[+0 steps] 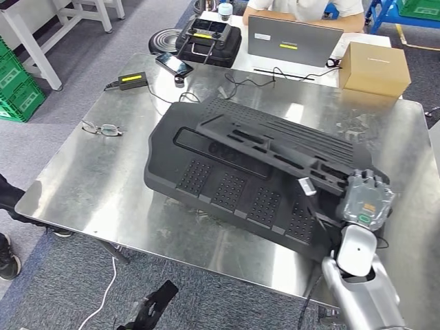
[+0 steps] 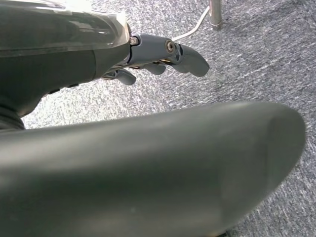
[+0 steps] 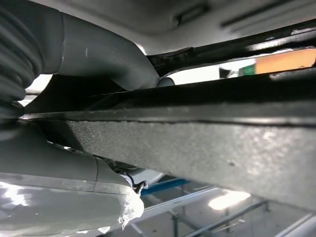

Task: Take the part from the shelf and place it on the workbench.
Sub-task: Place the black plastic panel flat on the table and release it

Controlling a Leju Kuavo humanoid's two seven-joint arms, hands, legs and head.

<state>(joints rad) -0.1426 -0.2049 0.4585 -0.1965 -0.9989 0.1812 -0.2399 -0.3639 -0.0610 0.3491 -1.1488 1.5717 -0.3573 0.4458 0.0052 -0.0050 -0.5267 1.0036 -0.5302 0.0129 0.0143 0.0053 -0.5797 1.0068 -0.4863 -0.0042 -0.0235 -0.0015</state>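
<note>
The bench (image 1: 104, 185) carries, from the 9 o'clock side across: a pair of glasses (image 1: 102, 128), a small black box with a yellow label (image 1: 132, 80) at 11 o'clock, a phone (image 1: 174, 64), a black controller case (image 1: 208, 40) at 12 o'clock, a laptop (image 1: 293, 40), and a cardboard box (image 1: 375, 67) at 1 o'clock.

The part (image 1: 244, 172), a long, narrow black slotted piece, is held tilted above a large black moulded panel that lies across the middle of the bench, its near right corner at the 4 o'clock edge.

Step in hand, as judged: setting the part down and letting go. To do it well, lower the held end until the part lies flat, confirm that it rests fully inside the bench edge, then open the fingers and draw the hand straight back without dragging the part.

The left robot hand (image 2: 164, 57) hangs over the carpet, fingers loosely extended, holding nothing.

The right robot hand (image 1: 366, 199) grasps the part at its right end. In the right wrist view the thumb (image 3: 108, 57) lies on one face of the part's edge (image 3: 209, 148), with the rest of the hand against the opposite face.
</note>
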